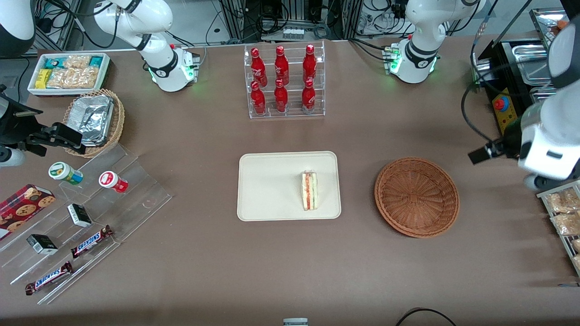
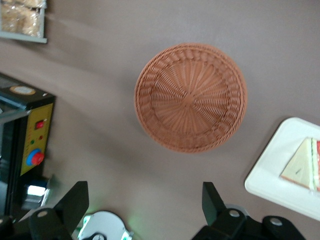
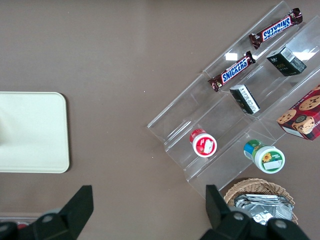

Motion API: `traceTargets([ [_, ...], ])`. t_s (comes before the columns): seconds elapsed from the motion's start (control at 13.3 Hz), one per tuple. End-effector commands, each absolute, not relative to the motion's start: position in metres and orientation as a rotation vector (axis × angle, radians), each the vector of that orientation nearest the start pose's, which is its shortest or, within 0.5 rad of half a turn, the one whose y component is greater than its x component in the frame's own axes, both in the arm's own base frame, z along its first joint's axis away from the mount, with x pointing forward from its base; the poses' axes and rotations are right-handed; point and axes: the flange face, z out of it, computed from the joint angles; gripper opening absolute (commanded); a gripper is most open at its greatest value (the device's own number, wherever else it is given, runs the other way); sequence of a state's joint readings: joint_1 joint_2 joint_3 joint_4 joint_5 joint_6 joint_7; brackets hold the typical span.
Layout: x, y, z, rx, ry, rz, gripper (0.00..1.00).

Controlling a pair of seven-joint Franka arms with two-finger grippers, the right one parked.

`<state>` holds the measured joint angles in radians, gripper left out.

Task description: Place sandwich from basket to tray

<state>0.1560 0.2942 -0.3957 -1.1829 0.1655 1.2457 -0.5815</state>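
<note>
The small triangular white-bread sandwich with red and green filling lies on the flat cream rectangular tray, toward the edge nearest the round reddish-brown wicker basket. My gripper hangs above the table at my end, apart from the basket.
</note>
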Motion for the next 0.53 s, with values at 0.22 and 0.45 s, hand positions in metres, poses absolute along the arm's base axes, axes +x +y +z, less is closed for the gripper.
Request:
traceTargets([
  [0.22,0.533,-0.098,0.675,-2.961,-0.514,0.268,1.0],
  [0.45,0.506,-0.083,0.692,-2.966,-0.372,0.307,1.0],
])
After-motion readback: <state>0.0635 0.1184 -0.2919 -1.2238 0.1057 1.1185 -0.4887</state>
